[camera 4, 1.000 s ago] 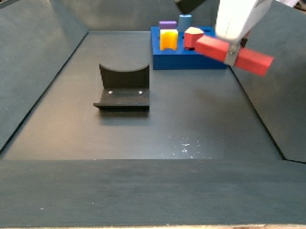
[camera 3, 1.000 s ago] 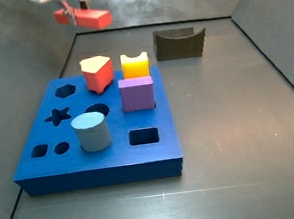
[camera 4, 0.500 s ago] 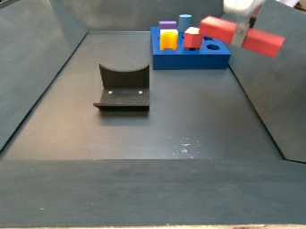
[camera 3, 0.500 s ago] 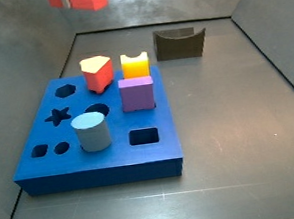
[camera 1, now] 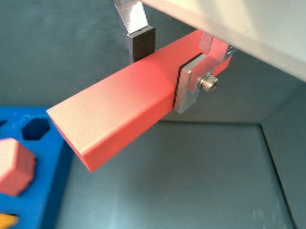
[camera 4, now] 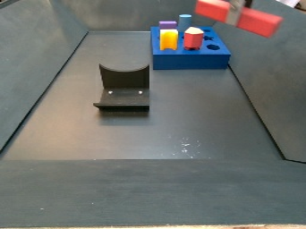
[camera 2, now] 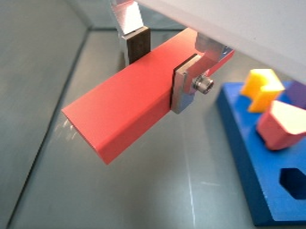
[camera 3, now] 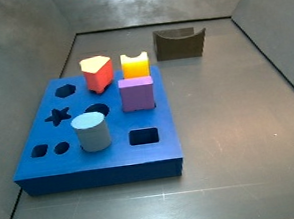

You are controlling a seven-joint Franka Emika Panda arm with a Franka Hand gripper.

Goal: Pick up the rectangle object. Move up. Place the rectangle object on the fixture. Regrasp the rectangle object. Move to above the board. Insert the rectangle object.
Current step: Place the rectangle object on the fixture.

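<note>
1. One gripper [camera 1: 162,61], closed on the bar, high above the floor.
2. One red bar [camera 1: 123,100], held between the fingers.
3. One blue board [camera 3: 97,138], near a side edge of the floor.
4. One dark fixture [camera 3: 179,43], near the far edge in a side view.
5. Four blocks stand on the board: one red block with a cream top [camera 3: 97,73], one yellow block [camera 3: 134,65], one purple cube [camera 3: 136,93], one pale blue cylinder [camera 3: 93,130].

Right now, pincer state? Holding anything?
Pincer: shut on the red rectangular bar, finger plates clamping its sides in both wrist views, held high above the floor, up at the frame edge in a side view.
</note>
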